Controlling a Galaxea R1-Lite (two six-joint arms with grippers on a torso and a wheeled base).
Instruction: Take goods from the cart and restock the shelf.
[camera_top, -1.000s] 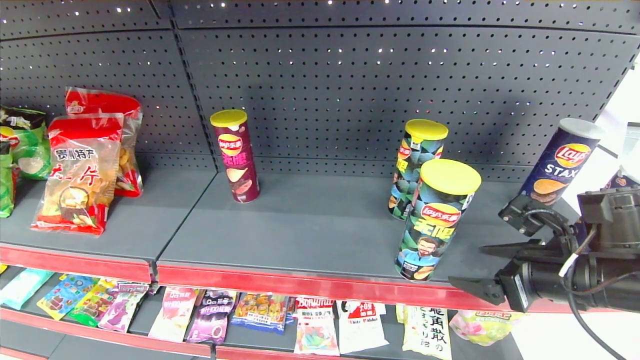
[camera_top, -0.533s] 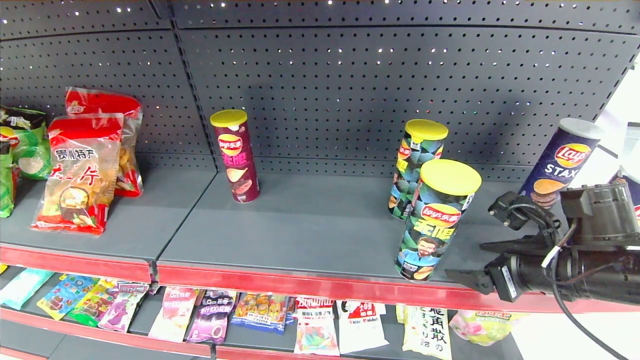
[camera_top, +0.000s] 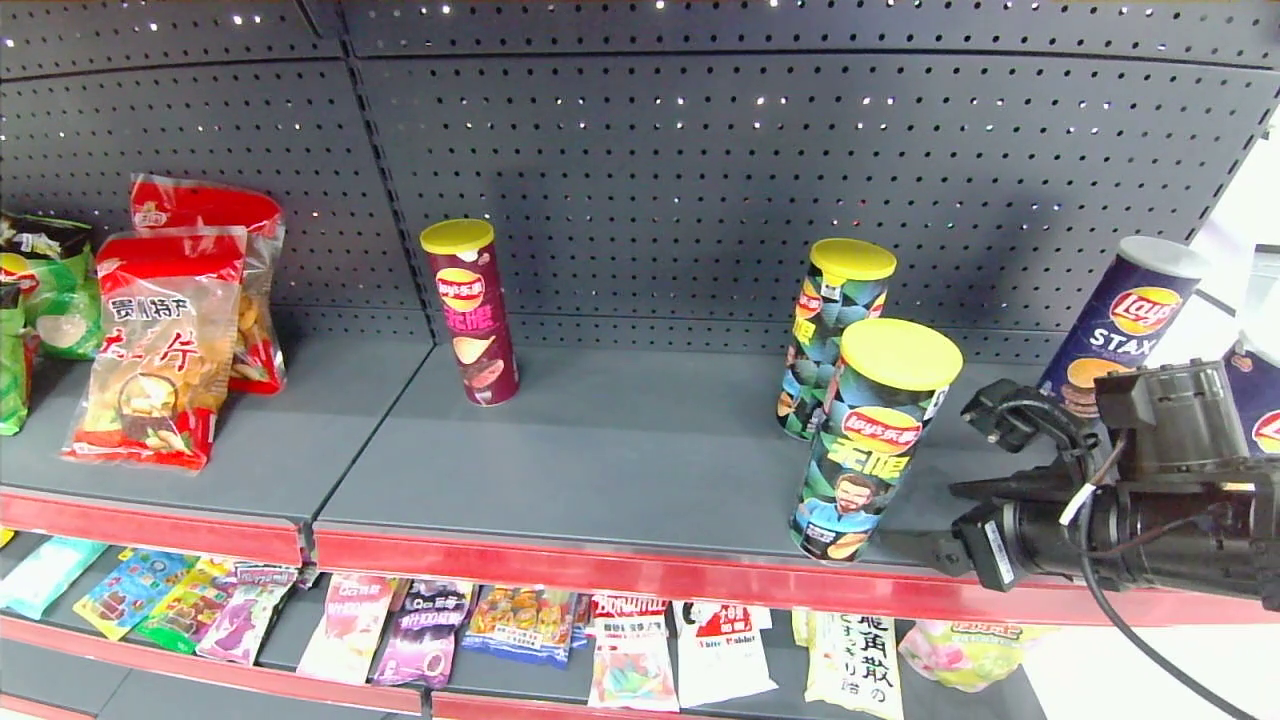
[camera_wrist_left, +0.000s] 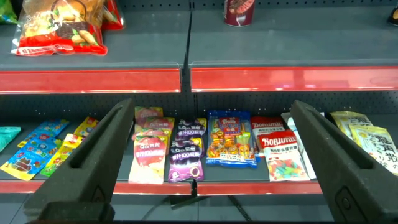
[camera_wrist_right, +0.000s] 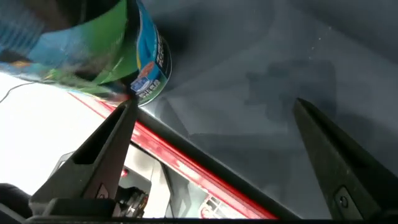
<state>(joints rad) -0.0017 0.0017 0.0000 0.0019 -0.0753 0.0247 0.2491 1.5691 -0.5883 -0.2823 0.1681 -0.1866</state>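
Several chip cans stand on the grey shelf (camera_top: 620, 450): a maroon one (camera_top: 470, 310), a green yellow-lidded one at the back (camera_top: 835, 330), another green one (camera_top: 875, 440) at the front edge, and a blue one (camera_top: 1115, 320) at the far right. My right gripper (camera_top: 925, 515) is open, level with the base of the front green can and just to its right, fingers pointing at it. The right wrist view has that can's base (camera_wrist_right: 118, 56) just beyond one fingertip of the right gripper (camera_wrist_right: 212, 104). My left gripper (camera_wrist_left: 211, 106) is open and empty, facing the shelf's red edge (camera_wrist_left: 280, 78).
Red snack bags (camera_top: 160, 340) and green bags (camera_top: 40, 300) lean at the shelf's left end. Candy packets (camera_top: 630, 650) fill the lower shelf. A second blue can (camera_top: 1260, 400) shows at the right border. Bare shelf lies between the maroon can and the green ones.
My right gripper has moved left along the shelf's front edge, closing in on the front green can. The cans have not moved.
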